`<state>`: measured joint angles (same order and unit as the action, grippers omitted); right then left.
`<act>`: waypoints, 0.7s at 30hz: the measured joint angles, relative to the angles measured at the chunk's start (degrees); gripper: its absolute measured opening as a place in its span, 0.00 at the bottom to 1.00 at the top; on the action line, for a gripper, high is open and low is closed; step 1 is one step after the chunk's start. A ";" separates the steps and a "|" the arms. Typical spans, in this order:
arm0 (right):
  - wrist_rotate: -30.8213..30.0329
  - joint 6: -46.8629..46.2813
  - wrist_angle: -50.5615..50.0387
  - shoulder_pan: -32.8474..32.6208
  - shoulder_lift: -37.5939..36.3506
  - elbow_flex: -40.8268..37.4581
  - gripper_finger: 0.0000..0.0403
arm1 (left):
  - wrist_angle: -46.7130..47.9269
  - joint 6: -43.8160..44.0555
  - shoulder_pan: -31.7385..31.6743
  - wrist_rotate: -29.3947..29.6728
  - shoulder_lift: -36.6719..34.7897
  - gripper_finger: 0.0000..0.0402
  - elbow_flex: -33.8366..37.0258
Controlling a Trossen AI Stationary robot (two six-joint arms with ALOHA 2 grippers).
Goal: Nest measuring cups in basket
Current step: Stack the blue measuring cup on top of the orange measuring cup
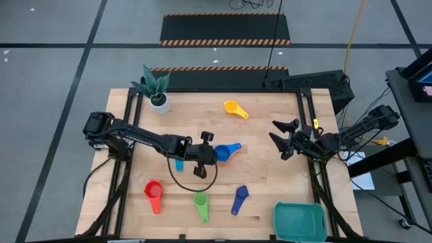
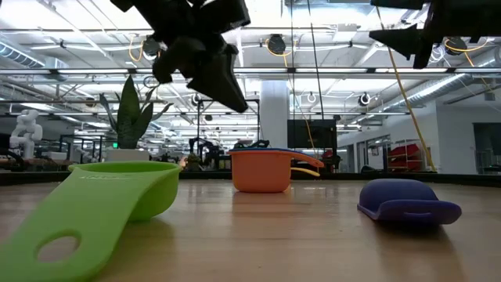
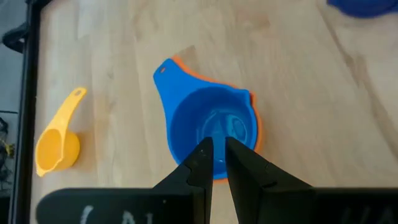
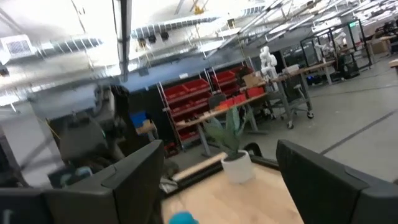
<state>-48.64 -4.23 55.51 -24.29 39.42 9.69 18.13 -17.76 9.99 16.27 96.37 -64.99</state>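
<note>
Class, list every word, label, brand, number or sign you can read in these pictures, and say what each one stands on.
None can be read.
White marks on the dark bar of the left gripper, seen in its own wrist view: cut off and blurred, unreadable.
Raised marks on the rim of the green measuring cup in the low view: too faint to read.
The other cups and the basket show no lettering.

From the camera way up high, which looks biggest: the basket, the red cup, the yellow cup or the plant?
1. Basket, clearly the biggest.
2. Plant, leaves and pot together.
3. Red cup and yellow cup look too alike to rank, though the red one may be slightly bigger.
</note>
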 joint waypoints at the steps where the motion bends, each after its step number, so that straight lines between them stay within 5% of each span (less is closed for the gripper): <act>1: -1.11 -0.02 -1.64 0.00 0.04 0.32 0.75 | -0.03 -0.09 0.26 0.01 -0.16 0.12 0.00; 7: -3.27 -5.08 -16.51 0.91 0.04 3.55 0.75 | 0.02 0.87 2.20 -0.10 -0.47 0.12 0.00; 13: 5.13 -14.82 -30.88 3.65 0.85 6.31 0.75 | 0.10 6.02 4.65 -0.12 -0.47 0.12 0.00; 21: 12.95 -20.12 -35.70 5.99 3.68 6.49 0.75 | -1.22 13.00 8.86 0.66 -0.45 0.12 0.00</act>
<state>-35.69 -24.35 19.80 -18.31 43.09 16.19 16.91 -4.76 18.85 16.92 95.92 -64.99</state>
